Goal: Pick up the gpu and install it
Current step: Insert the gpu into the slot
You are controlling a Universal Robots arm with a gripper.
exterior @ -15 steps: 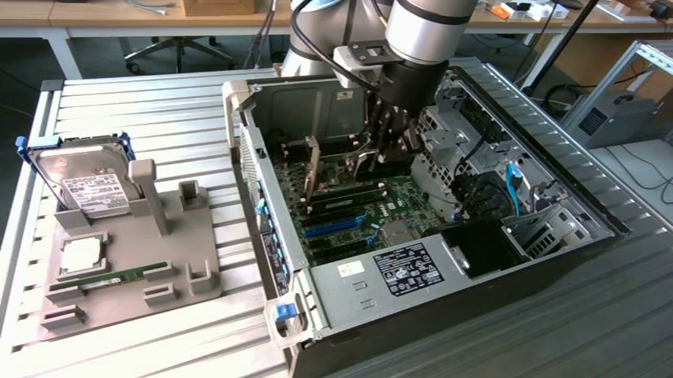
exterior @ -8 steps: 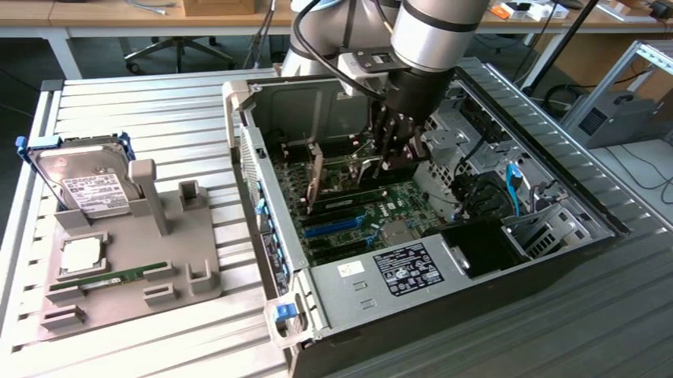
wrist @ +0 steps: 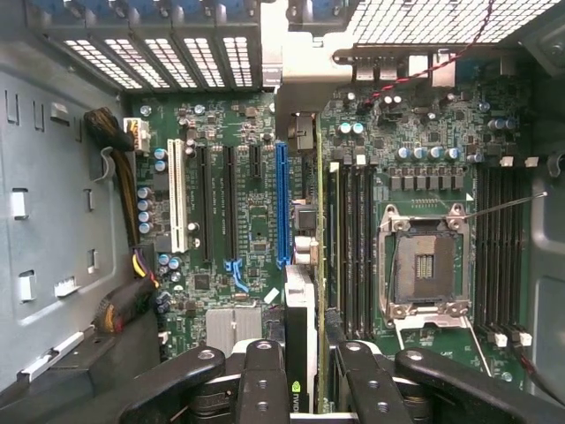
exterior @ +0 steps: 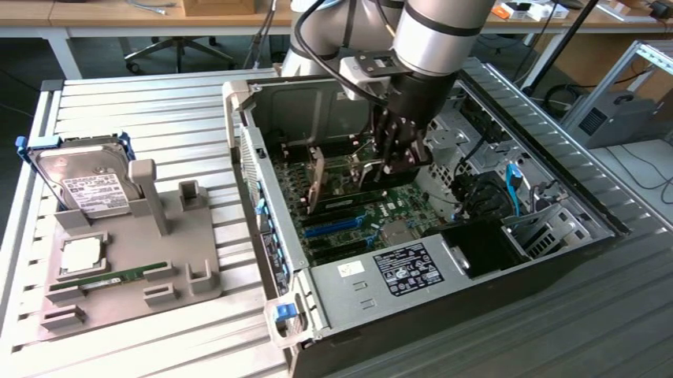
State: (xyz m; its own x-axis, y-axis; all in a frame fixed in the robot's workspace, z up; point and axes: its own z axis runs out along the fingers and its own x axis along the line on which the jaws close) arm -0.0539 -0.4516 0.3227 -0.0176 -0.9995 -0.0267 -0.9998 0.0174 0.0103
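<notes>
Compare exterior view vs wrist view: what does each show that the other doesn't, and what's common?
Exterior view: the arm, the hard drive and RAM stick on the grey stand beside the case. Wrist view: the green logo on the edge of the gpu, the white slot. Both: the gripper shut on the gpu above the motherboard.

The exterior view looks down at a slant from above the worktop [exterior: 137,102], far enough back to take in the open computer case [exterior: 334,277] and the arm [exterior: 442,31] reaching into it. The wrist view rides the arm and faces square onto the motherboard [wrist: 256,221] from close over it, the tool [wrist: 309,375] in its near foreground. Both views share the motherboard's slots and the tool around the gpu [wrist: 299,305].
</notes>
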